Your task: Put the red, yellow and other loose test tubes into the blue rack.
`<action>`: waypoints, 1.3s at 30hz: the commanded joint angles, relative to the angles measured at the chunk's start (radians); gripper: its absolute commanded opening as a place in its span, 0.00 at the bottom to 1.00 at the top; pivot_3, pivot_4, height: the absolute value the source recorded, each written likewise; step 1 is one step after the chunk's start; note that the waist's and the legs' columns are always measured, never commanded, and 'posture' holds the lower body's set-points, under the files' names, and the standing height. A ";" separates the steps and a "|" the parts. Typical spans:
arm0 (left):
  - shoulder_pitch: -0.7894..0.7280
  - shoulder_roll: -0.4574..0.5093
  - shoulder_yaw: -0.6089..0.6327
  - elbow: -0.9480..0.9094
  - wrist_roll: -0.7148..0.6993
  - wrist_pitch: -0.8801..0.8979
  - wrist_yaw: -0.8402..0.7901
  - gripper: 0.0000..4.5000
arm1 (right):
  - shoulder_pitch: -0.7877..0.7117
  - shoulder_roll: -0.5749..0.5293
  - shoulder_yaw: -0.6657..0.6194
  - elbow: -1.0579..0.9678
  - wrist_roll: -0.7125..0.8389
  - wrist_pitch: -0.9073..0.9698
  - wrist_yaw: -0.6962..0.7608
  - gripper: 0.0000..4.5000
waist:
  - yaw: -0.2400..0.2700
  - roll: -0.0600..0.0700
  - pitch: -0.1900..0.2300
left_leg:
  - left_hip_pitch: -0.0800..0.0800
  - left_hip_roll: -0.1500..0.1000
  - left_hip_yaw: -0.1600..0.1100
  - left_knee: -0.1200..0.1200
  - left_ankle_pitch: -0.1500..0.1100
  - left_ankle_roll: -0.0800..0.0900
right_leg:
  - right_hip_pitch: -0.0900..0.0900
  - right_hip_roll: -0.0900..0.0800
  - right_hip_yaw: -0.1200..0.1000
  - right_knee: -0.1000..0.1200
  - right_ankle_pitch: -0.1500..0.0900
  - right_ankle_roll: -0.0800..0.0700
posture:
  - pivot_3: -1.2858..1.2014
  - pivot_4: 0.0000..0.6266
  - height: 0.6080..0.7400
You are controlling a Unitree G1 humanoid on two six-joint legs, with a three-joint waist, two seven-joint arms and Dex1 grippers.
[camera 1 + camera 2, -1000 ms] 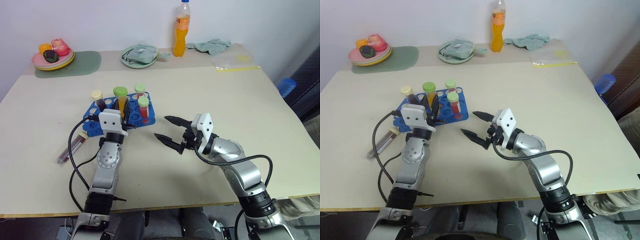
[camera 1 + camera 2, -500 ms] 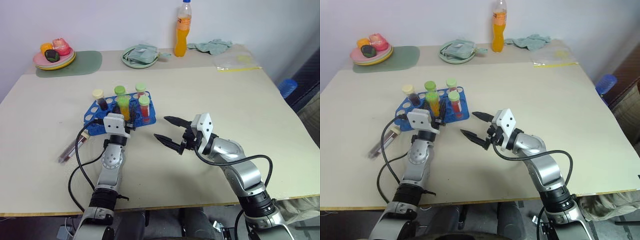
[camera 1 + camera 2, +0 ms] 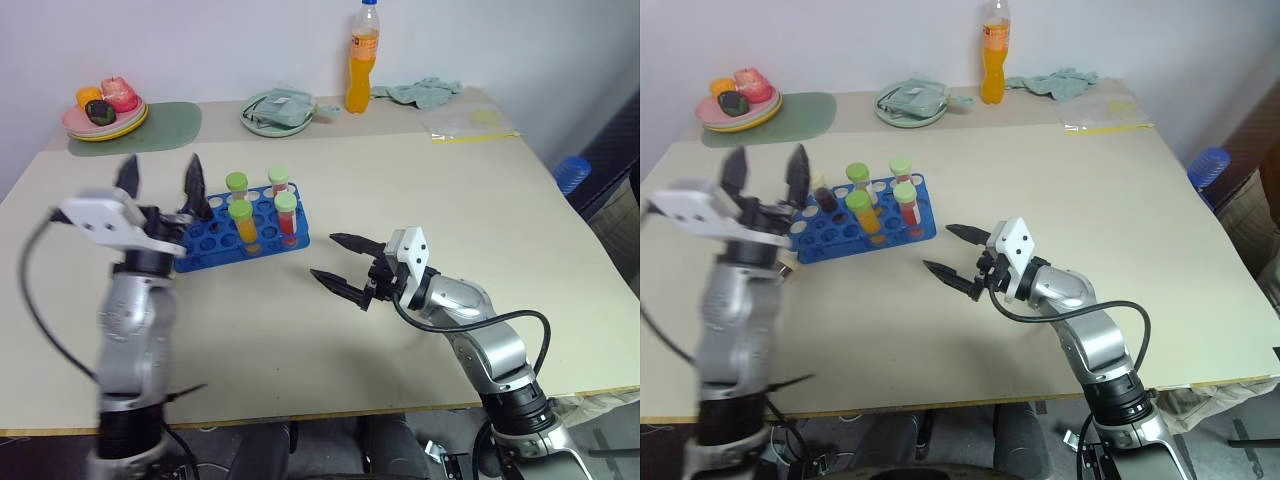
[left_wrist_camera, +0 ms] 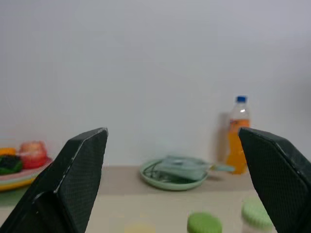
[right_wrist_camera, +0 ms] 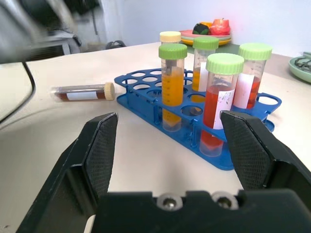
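The blue rack (image 3: 240, 232) is seen on the surface (image 3: 430, 190), with five capped tubes standing upright in it. A yellow tube (image 5: 171, 86) and a red tube (image 5: 216, 103) are held in its near holes. One loose tube (image 5: 81, 92) is left lying on its side just beside the rack. The left gripper (image 3: 160, 183) is raised above the rack's left end, jaws spread and empty. The right gripper (image 3: 336, 261) is held near the rack's right side, jaws spread, nothing pinched.
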 commanded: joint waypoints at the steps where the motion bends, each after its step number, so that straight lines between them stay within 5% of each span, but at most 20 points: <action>1: 0.051 0.219 0.163 -0.038 -0.189 0.347 -0.011 0.98 | -0.014 -0.003 -0.010 -0.010 0.016 -0.015 0.022 0.83 | -0.003 0.001 0.000 | 0.000 0.000 0.000 0.000 0.000 0.000 | 0.000 0.000 0.000 0.000 0.000 0.000 | 0.52 0.24 1.00; 6: 0.099 0.562 0.227 0.050 -0.317 0.795 -0.099 0.98 | -0.034 -0.010 0.008 0.019 0.002 -0.028 0.060 0.83 | -0.002 -0.001 0.001 | 0.000 0.001 0.000 -0.001 0.000 0.000 | 0.000 0.002 0.000 0.000 0.000 0.000 | 0.52 0.24 1.00; 13: -0.073 0.751 0.024 0.288 -0.293 1.048 -0.254 0.98 | -0.097 -0.105 0.007 0.007 0.045 0.023 0.201 0.83 | 0.002 0.000 0.002 | 0.000 0.001 0.002 -0.001 0.000 0.000 | 0.000 0.002 -0.001 0.000 0.000 0.000 | 0.52 0.24 1.00; 18: -0.290 0.804 -0.300 0.431 -0.145 1.108 -0.390 0.98 | -0.089 -0.165 0.005 -0.055 0.069 0.049 0.245 0.83 | -0.001 0.000 0.002 | 0.000 0.000 0.003 -0.002 0.000 0.000 | 0.000 0.002 -0.001 -0.001 0.000 -0.001 | 0.52 0.24 1.00; 25: -0.461 0.745 -0.533 0.570 0.015 1.090 -0.538 0.98 | -0.038 -0.147 0.023 -0.099 0.046 0.051 0.194 0.83 | -0.002 0.000 0.002 | -0.001 0.001 0.004 -0.003 0.000 -0.001 | -0.003 0.003 0.000 0.000 0.000 -0.001 | 0.52 0.24 1.00; 28: -0.480 0.745 -0.575 0.593 0.071 1.069 -0.584 0.79 | -0.024 -0.141 0.026 -0.117 0.045 0.057 0.175 0.83 | -0.003 -0.001 0.002 | -0.001 0.001 0.004 -0.002 0.000 -0.001 | -0.003 0.002 0.000 0.000 0.000 -0.001 | 0.52 0.24 1.00; 34: -0.428 0.768 -0.551 0.589 0.130 1.062 -0.622 0.17 | -0.013 -0.133 0.030 -0.116 0.035 0.047 0.156 0.83 | -0.003 -0.001 0.002 | -0.001 0.001 0.004 -0.002 0.000 0.000 | -0.003 0.002 0.000 0.000 0.000 -0.001 | 0.52 0.24 1.00; 36: -0.391 0.779 -0.488 0.605 0.149 1.063 -0.595 0.16 | -0.013 -0.133 0.026 -0.110 0.033 0.041 0.154 0.83 | -0.007 -0.001 0.002 | -0.001 0.002 0.003 -0.002 0.000 0.000 | -0.003 0.002 0.000 0.000 0.000 -0.001 | 0.52 0.24 1.00; 39: -0.328 0.696 -0.217 0.643 0.204 0.932 -0.402 0.16 | -0.016 -0.116 0.016 -0.087 0.018 0.018 0.129 0.83 | -0.013 -0.001 0.002 | -0.001 0.002 0.001 -0.003 0.000 0.000 | -0.005 0.002 0.001 0.001 0.000 -0.001 | 0.52 0.24 1.00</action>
